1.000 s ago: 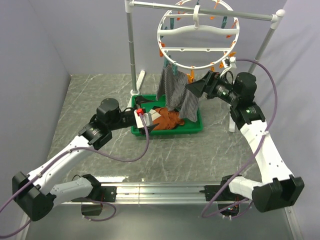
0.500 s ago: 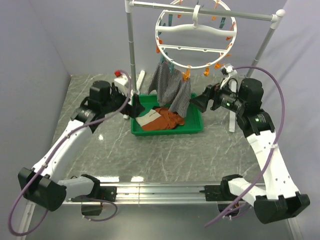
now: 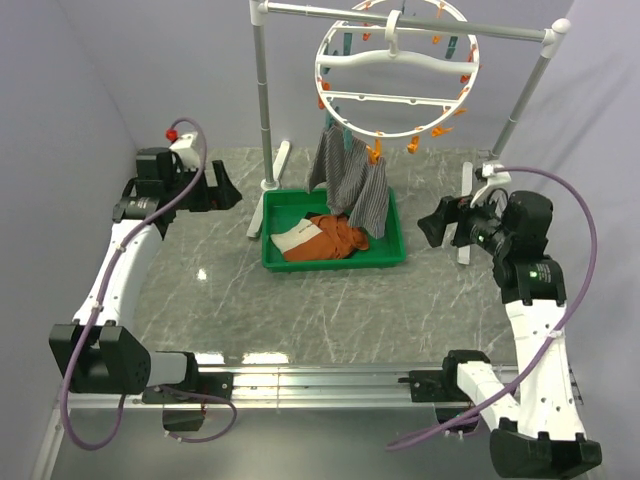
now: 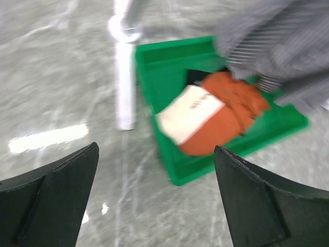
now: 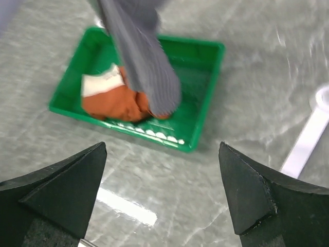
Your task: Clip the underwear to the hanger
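Note:
The grey striped underwear (image 3: 350,180) hangs by its waistband from orange and teal clothespins on the white ring-shaped hanger (image 3: 396,70), its legs dangling over the green tray (image 3: 330,262). It also shows in the left wrist view (image 4: 282,46) and the right wrist view (image 5: 141,51). My left gripper (image 3: 222,186) is open and empty, well left of the tray; in its wrist view the tray is ahead. My right gripper (image 3: 436,222) is open and empty, to the right of the tray; in its wrist view the tray is ahead.
The tray holds an orange-rust garment (image 3: 330,238) and a white cloth (image 3: 292,237). The hanger hangs from a white-and-grey tube rack (image 3: 265,100) whose feet stand to the left and right of the tray. Grey walls close the left and back.
Both arms have pulled away from the hanging underwear, the left far to the left, the right back to the right. The underwear stays clipped to the hanger.

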Controlling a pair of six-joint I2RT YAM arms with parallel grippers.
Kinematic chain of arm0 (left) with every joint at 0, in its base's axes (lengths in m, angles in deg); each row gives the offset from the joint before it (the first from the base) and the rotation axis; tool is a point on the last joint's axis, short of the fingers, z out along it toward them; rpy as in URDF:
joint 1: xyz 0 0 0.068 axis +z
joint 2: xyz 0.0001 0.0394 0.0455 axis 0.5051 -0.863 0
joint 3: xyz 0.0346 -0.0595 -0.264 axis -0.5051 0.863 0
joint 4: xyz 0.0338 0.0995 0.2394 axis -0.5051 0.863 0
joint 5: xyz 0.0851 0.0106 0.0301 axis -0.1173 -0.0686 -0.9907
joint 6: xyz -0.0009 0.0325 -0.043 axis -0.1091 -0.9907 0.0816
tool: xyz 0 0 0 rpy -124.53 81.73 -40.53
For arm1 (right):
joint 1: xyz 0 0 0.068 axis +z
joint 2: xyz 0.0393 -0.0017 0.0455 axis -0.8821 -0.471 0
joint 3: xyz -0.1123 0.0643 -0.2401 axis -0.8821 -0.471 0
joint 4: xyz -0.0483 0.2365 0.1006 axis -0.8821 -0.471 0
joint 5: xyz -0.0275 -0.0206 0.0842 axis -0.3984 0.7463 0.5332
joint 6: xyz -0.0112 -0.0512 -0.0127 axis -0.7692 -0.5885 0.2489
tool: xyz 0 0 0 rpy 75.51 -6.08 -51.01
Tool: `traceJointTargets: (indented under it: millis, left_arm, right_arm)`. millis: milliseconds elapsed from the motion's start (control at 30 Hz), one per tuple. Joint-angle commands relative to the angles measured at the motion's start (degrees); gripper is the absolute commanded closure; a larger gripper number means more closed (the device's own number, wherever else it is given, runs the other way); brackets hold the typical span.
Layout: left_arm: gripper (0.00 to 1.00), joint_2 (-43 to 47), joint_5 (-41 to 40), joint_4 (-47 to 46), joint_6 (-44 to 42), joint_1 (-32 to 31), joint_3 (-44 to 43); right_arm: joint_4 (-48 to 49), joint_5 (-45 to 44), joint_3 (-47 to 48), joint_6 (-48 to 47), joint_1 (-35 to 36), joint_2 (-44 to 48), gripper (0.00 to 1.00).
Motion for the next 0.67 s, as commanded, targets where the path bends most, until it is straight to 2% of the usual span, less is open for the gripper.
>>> traceJointTargets:
  millis: [0,167,300,533,633]
  left_arm:
    - [0.01,1.0,-1.8,0.9,0.7,2.4,0.9]
    - [0.01,6.5,-7.6,2.4,-4.9,3.1,8.6]
    - [0.01,10.1,-9.9,2.6,-5.4,3.1,13.7]
    - [0.01,15.1,-14.2,1.1,-5.5,3.1,18.5]
    - [0.00,17.1,-13.0,0.0,-4.3,3.1,19.0]
  right_arm:
    - [-1.1,-2.3,-6.2,-1.7,-1.7,2.0,0.04]
    - [4.8,-2.2,-16.3,-0.5,-2.2,7.2,0.04]
    - [8.0,-3.5,-22.2,-0.5,-2.2,10.6,0.04]
    - [9.6,-2.5,-24.1,1.2,-2.5,11.2,0.03]
    - [10.1,-2.6,-23.7,1.5,-2.6,11.7,0.03]
